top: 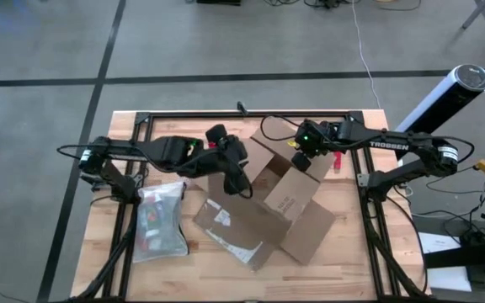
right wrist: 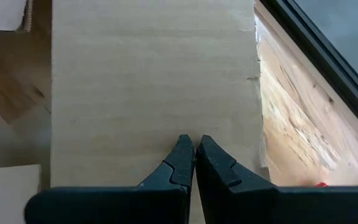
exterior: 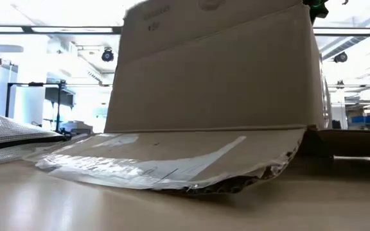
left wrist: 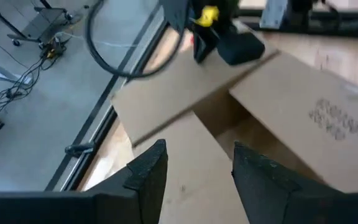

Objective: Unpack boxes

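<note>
Near the middle of the wooden table [top: 99, 269], brown cardboard box [top: 268, 206] lying open with flaps splayed, taped flap flat toward the front edge, zip pouch [top: 160, 220] just beside it on the left. Over the box's left flaps, left gripper [left wrist: 194, 177] with fingers parted, nothing between them. At the far flap, right gripper [right wrist: 195, 163] shut on nothing, its tips over the middle of the flap.

The right arm [top: 411, 145] carries the white word "TROSSEN" on its dark link in the high view. The box [top: 289, 198] bears a white label with print too small to read, and dark stamped lines on one flap [left wrist: 340, 121] in the left wrist view are too blurred to read.
</note>
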